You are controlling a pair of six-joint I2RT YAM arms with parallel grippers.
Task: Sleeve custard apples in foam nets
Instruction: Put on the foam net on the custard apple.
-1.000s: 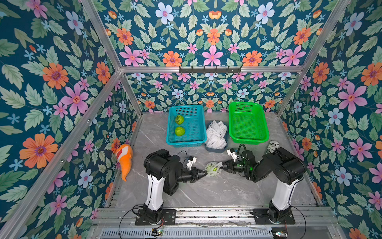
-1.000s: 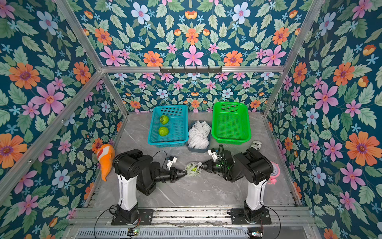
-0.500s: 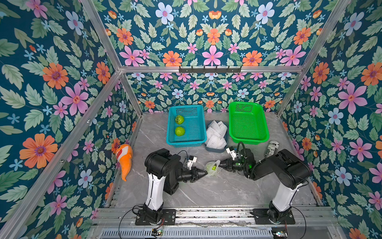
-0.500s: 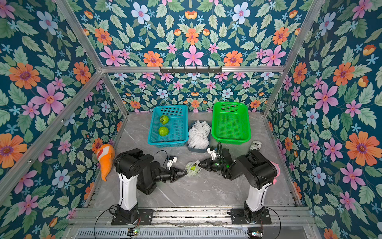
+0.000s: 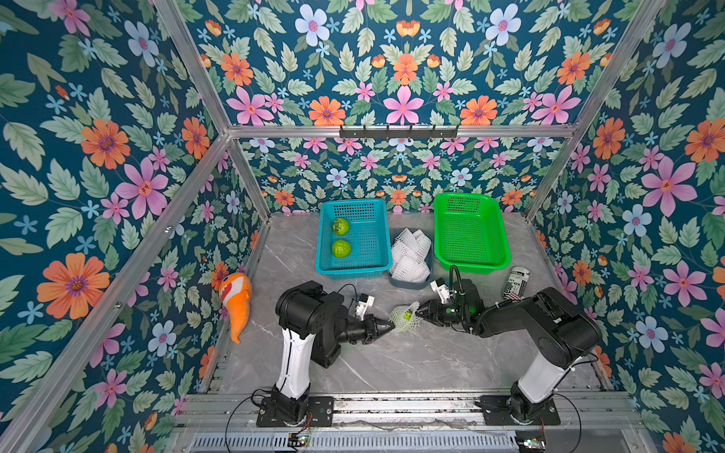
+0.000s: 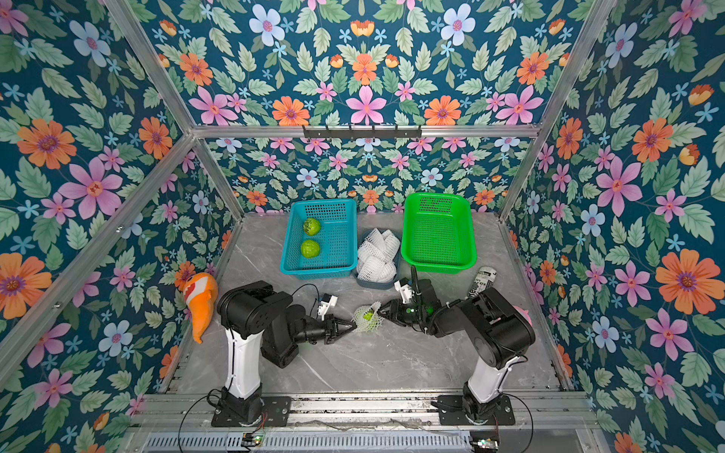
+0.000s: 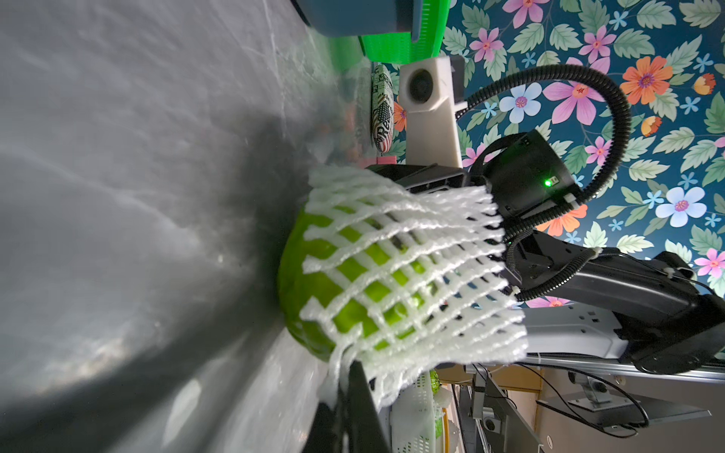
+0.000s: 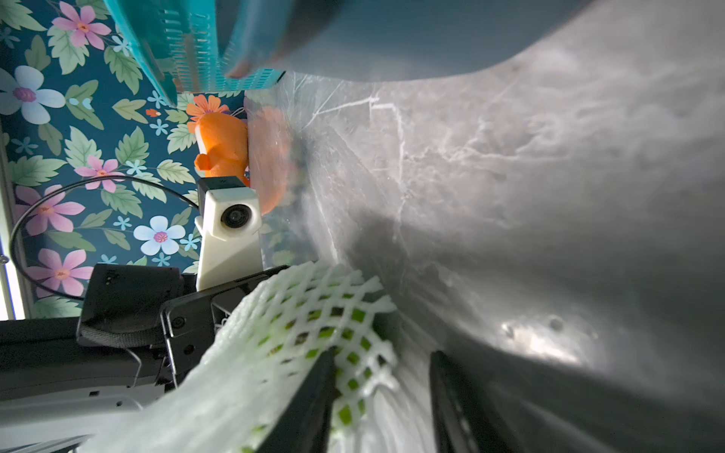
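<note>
Now the right end effector has let go. A second ago it was pinched on the foam net; in the right wrist view its jaws stand apart, with the mesh lying loose against one finger. The left end effector stays clenched on the net's opposite edge. The custard apple rests on the bench at the centre of both top views, between the two arms. Mesh covers most of it, and one green end is bare against the bench. I judge this fruit all but sleeved and ready to be moved on, perhaps to the empty green basket at upper right. Two more custard apples wait in the teal basket, beside the spare nets. Fruit and baskets lie where they did before.
</note>
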